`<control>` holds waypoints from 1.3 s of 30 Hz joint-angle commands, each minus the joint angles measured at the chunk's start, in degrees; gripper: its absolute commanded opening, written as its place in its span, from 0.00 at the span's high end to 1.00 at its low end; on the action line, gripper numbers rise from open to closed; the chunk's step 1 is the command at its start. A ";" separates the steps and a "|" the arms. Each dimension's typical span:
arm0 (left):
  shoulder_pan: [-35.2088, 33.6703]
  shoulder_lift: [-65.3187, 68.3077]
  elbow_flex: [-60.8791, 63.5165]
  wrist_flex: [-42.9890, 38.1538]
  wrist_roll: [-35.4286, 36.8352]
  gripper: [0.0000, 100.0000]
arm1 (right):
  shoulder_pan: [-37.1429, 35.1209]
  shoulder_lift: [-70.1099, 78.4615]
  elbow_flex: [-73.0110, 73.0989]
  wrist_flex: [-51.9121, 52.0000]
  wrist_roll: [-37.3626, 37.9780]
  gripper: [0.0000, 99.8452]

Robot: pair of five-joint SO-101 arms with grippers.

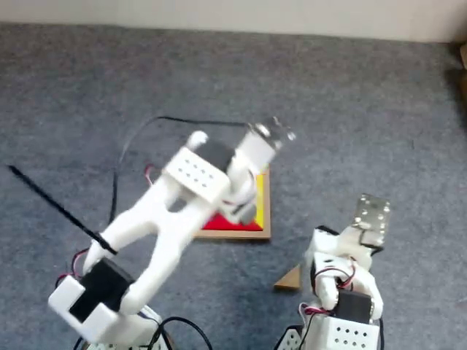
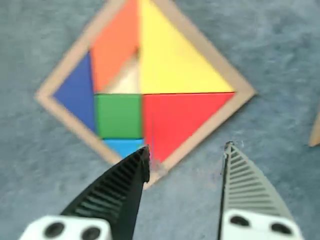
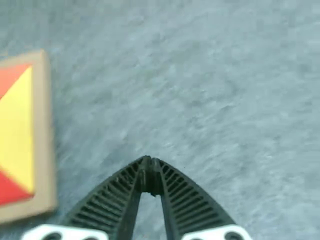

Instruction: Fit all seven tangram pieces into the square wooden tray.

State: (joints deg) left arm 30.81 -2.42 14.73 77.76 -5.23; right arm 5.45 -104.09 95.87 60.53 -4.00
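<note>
From above, the plain wooden triangle (image 1: 290, 278) lies on grey carpet (image 1: 365, 87), near-right of the square wooden tray (image 1: 266, 211); it is probably light, stiff and thin, best pinched across its edges. The left gripper (image 2: 187, 149) hangs wide open and empty over the tray's edge by the red triangle. The right gripper (image 3: 150, 162) is closed on nothing.
</note>
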 commanded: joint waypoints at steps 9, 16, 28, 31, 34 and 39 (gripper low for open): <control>14.64 -0.04 5.05 -9.58 8.79 0.76 | 9.01 -0.31 4.26 -4.44 0.00 0.99; 21.14 2.33 6.29 -12.57 14.33 0.69 | 9.01 -0.31 4.26 -4.44 0.00 0.99; 22.37 15.25 4.35 -20.66 14.59 0.71 | 9.01 -0.31 4.26 -4.44 0.00 0.99; 22.55 15.43 4.35 -20.84 14.42 0.79 | 8.84 -0.31 4.35 -4.44 0.00 0.99; 22.55 15.43 4.44 -20.66 14.33 0.86 | 8.84 -0.31 4.44 -4.44 0.00 0.99; 20.88 15.43 4.53 -20.57 14.42 0.88 | 8.84 -0.31 4.44 -4.44 0.00 0.99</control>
State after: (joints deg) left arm 53.49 13.32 20.97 57.54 8.84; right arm 13.80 -104.09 95.87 57.36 -4.00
